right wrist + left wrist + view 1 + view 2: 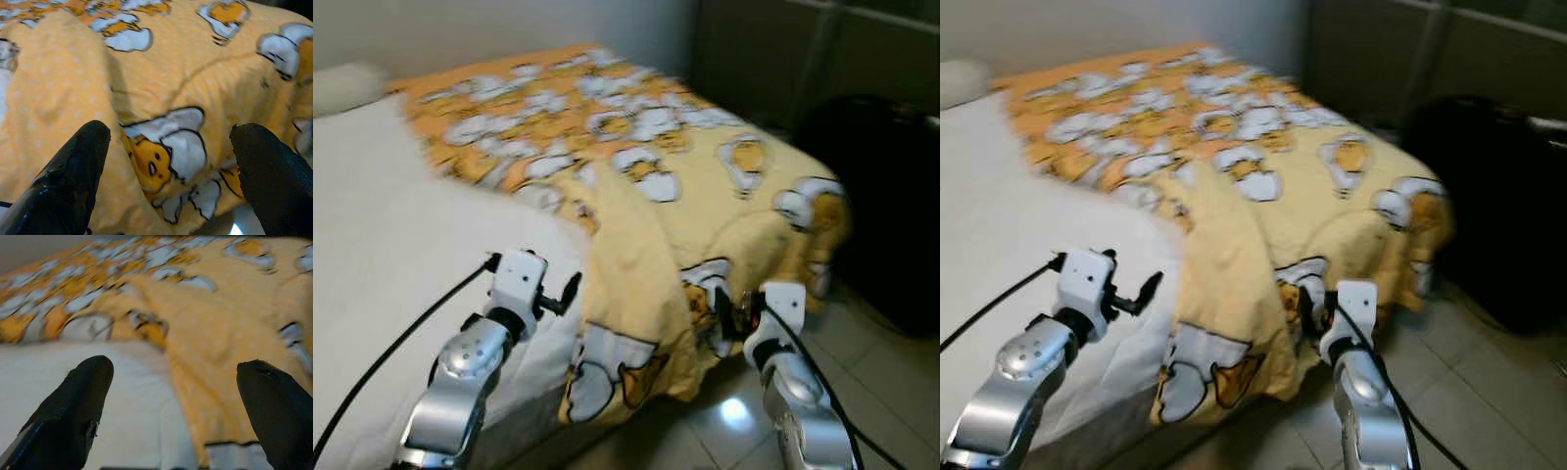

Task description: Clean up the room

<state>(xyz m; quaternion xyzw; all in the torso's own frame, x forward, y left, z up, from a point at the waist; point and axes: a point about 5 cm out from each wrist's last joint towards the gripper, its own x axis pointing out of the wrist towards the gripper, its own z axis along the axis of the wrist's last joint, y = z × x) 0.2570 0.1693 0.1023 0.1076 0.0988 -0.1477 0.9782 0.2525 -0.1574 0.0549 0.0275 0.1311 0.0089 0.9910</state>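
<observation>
A yellow and orange cartoon-print blanket (636, 176) lies rumpled over the right part of a bed with a white sheet (391, 255); one folded edge hangs down the bed's side toward the floor. My left gripper (173, 396) is open, hovering over the white sheet just beside the blanket's folded edge (195, 377). My right gripper (168, 161) is open too, held close in front of the hanging blanket corner (166, 152) at the foot of the bed. Neither holds anything.
A white pillow (347, 83) lies at the bed's far left. A dark bag or seat (886, 206) stands right of the bed on the tiled floor (724, 421). A grey wall and dark framed panels close off the back.
</observation>
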